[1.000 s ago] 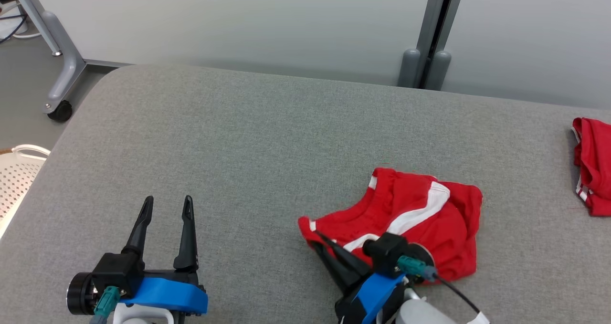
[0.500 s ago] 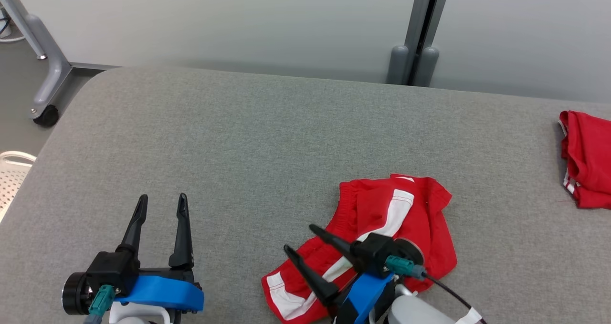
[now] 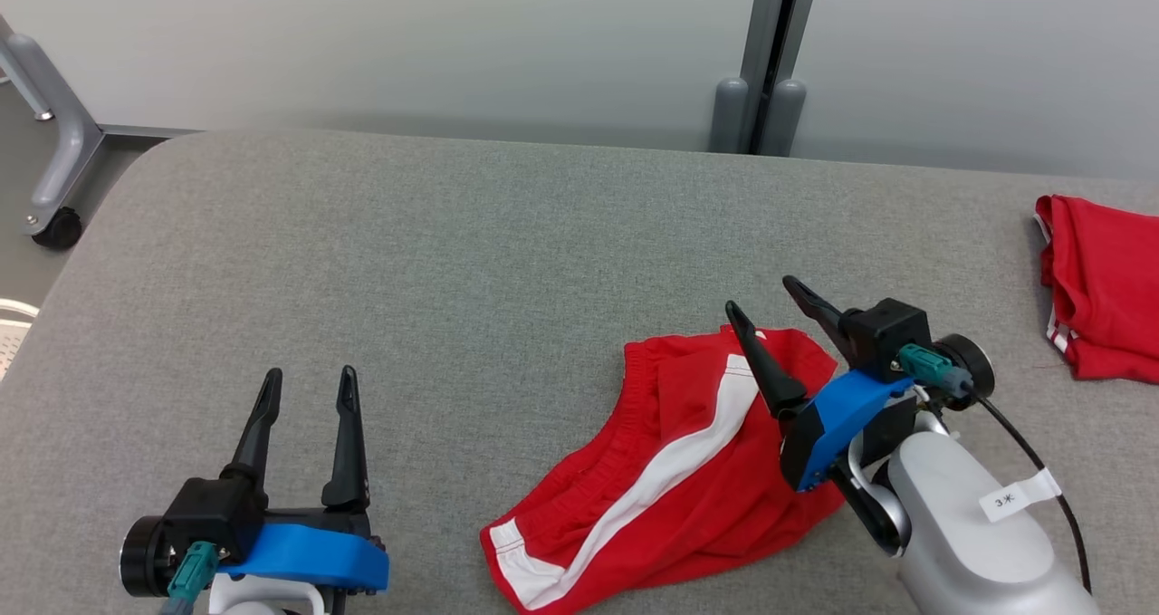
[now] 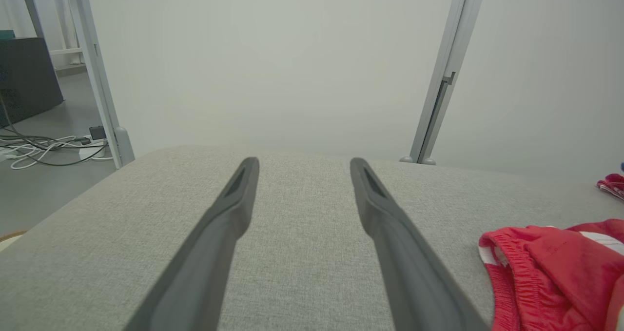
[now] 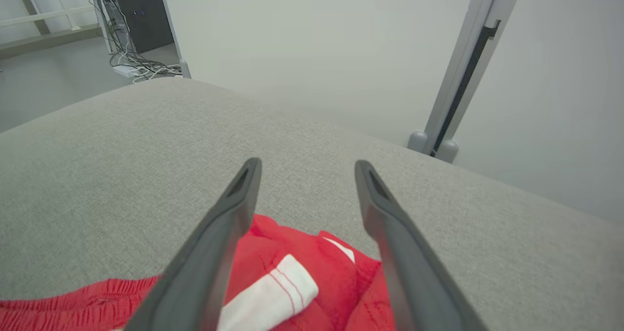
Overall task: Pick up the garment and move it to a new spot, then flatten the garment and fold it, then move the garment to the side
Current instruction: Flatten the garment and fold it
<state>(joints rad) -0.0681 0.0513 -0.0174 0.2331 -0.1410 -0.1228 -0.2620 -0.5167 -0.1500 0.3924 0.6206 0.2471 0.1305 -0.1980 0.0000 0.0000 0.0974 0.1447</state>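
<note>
**Shorts laid down, flattening comes next**

The red fabric shorts with a white side stripe (image 3: 688, 470) lie on the grey fabric-covered bench (image 3: 453, 262), right of its middle and close to your near edge. They run on a slant. The elastic waistband faces the far left, one white-edged leg hem points toward you, and the cloth is rumpled and doubled over at the far right corner.

Your right tool (image 3: 761, 294) hangs just above that far right corner. Its fingers are spread wide and there is nothing between them; in the right wrist view the red cloth lies below and behind the tips. Your left tool (image 3: 311, 374) is also wide and empty, raised well over bare bench at the near left and well apart from the shorts.

Judging by this, the move to a new spot looks finished and the flattening is the step in hand. It will likely take both tools. Bring the left one across to the waistband or the near hem, and drop the right one onto the bunched far corner. Pinch only the top layer, then draw the two ends apart so the folds open out. Keep clear of the second red garment (image 3: 1100, 280) at the bench's far right.
</note>
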